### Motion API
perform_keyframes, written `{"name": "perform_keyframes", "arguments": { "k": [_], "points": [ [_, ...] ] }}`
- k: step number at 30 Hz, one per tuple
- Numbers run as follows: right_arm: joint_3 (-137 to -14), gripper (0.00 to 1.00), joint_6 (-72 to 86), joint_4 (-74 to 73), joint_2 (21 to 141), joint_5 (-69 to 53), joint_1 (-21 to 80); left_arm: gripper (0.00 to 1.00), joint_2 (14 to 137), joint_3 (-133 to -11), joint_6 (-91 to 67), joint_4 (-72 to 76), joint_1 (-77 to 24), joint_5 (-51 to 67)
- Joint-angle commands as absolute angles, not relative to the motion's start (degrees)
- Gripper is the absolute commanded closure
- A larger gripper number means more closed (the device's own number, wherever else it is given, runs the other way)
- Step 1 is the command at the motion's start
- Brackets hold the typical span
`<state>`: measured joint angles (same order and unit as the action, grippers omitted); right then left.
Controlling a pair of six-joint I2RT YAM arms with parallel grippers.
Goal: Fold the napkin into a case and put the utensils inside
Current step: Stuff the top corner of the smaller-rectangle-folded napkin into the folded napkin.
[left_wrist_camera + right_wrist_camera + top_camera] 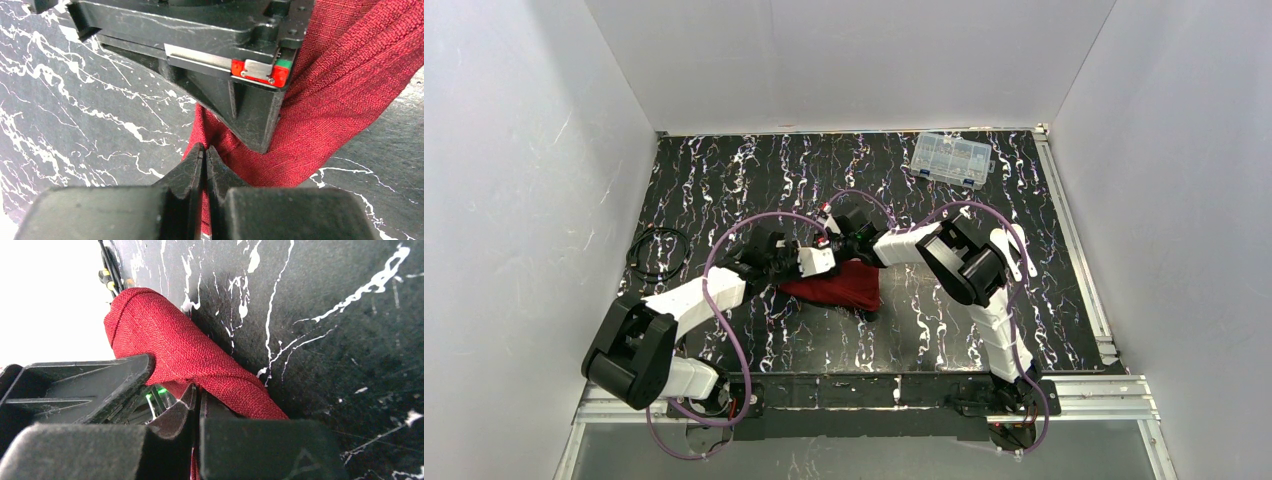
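The deep red napkin (839, 283) lies bunched in folds on the black marbled table, at the middle. My left gripper (816, 258) and my right gripper (836, 240) meet over its far left end. In the left wrist view the left gripper (205, 152) is shut on a fold of the napkin (330, 100), red cloth showing between its fingers, with the right gripper's body just beyond. In the right wrist view the right gripper (196, 392) is shut on the napkin (175, 345) too. The utensils are on the table at the right. No finished case shows.
A clear plastic compartment box (951, 158) sits at the far right of the table. A coiled black cable (656, 252) lies at the left edge. White walls close in on three sides. A metal rail (1079, 250) runs along the right edge.
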<state>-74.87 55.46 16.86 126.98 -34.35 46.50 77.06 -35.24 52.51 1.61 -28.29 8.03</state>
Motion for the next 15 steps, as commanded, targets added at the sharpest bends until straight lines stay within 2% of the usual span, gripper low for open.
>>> {"name": "perform_keyframes", "arguments": {
  "k": [1,9,15],
  "points": [
    [-74.3,0.99,55.3,18.4,128.4,-32.8,46.5,1.00,76.4,-37.8,51.0,-1.8,-28.5,10.2],
    [-75.1,0.99,56.3,19.6,127.8,-33.8,46.0,0.92,76.7,-36.1,53.8,-3.8,-28.5,12.3],
    [-75.9,0.99,56.1,19.3,126.8,-34.9,45.6,0.91,77.2,-33.2,57.8,-0.3,-28.5,11.7]
  ]
}}
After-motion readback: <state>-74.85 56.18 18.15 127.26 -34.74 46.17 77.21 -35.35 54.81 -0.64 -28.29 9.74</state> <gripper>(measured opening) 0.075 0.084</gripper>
